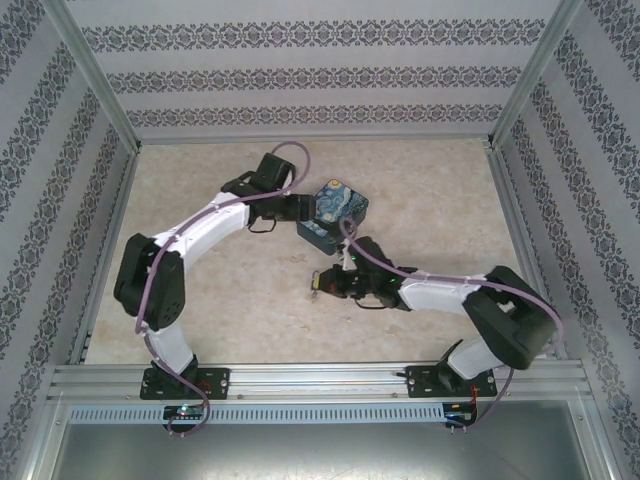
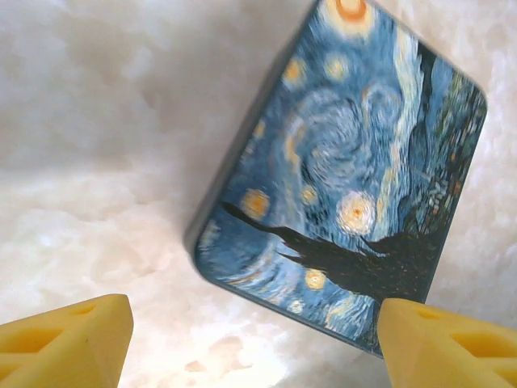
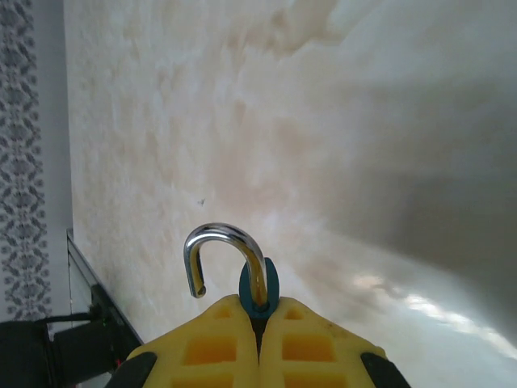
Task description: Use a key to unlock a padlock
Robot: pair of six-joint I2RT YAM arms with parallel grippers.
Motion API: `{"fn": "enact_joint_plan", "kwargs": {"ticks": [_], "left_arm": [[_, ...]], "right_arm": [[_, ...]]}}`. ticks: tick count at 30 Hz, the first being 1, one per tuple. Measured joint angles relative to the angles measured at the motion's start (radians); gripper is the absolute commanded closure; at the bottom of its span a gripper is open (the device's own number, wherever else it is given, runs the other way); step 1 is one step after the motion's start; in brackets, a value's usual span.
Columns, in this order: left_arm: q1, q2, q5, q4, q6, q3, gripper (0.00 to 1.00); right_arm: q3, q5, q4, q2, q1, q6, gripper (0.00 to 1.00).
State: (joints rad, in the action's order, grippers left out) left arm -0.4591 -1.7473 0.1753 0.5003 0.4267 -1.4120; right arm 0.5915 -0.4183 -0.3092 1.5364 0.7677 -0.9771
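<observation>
Seen from the right wrist, the right end effector [image 3: 258,314] is clenched on the small teal padlock [image 3: 260,289], held low near the middle of the bench [image 1: 250,310], slightly toward its near edge. The silvery shackle [image 3: 218,250] arcs up out of the fingers with one end hanging free, so the lock looks sprung. Hard, light and slick, the little body seems best pinched across its flat sides, as here, leaving the shackle clear. The left end effector [image 2: 258,347] stands released, its yellow fingers [image 2: 65,339] spread wide before a painted box [image 2: 347,178] lying further toward the far edge.
</observation>
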Motion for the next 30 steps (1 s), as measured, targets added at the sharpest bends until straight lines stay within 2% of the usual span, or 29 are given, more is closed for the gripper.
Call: {"fn": "enact_joint_plan", "kwargs": {"ticks": [4, 6, 7, 11, 13, 18, 19, 21, 25, 30], "left_arm": [[0.030, 0.077, -0.003, 0.008, 0.000, 0.029, 0.17], [0.036, 0.101, -0.003, 0.009, 0.000, 0.051, 0.16], [0.039, 0.111, -0.003, 0.009, 0.000, 0.067, 0.16], [0.049, 0.140, -0.003, 0.009, 0.001, 0.128, 0.14], [0.053, 0.150, -0.003, 0.009, 0.004, 0.151, 0.13], [0.056, 0.190, -0.004, 0.008, 0.013, 0.193, 0.07], [0.056, 0.204, -0.005, 0.007, 0.016, 0.201, 0.06], [0.058, 0.235, -0.016, 0.008, 0.021, 0.216, 0.05], [0.077, 0.315, -0.080, -0.010, 0.024, 0.246, 0.00], [0.108, 0.431, -0.190, -0.049, 0.022, 0.297, 0.00]], "right_arm": [[0.053, 0.016, -0.093, 0.140, 0.072, -0.048, 1.00], [0.055, 0.019, -0.127, 0.176, 0.074, -0.069, 0.91], [0.051, 0.023, -0.139, 0.188, 0.068, -0.074, 0.85], [0.007, 0.028, -0.167, 0.170, 0.016, -0.093, 0.48], [-0.020, 0.027, -0.170, 0.119, -0.017, -0.082, 0.37], [-0.100, 0.027, -0.069, -0.098, -0.163, -0.041, 0.22], [-0.109, 0.026, -0.026, -0.159, -0.202, -0.026, 0.14], [-0.107, 0.034, 0.066, -0.266, -0.268, 0.015, 0.04], [-0.040, 0.106, 0.311, -0.468, -0.375, 0.139, 0.02], [0.092, 0.283, 0.520, -0.596, -0.494, 0.281, 0.02]]}}
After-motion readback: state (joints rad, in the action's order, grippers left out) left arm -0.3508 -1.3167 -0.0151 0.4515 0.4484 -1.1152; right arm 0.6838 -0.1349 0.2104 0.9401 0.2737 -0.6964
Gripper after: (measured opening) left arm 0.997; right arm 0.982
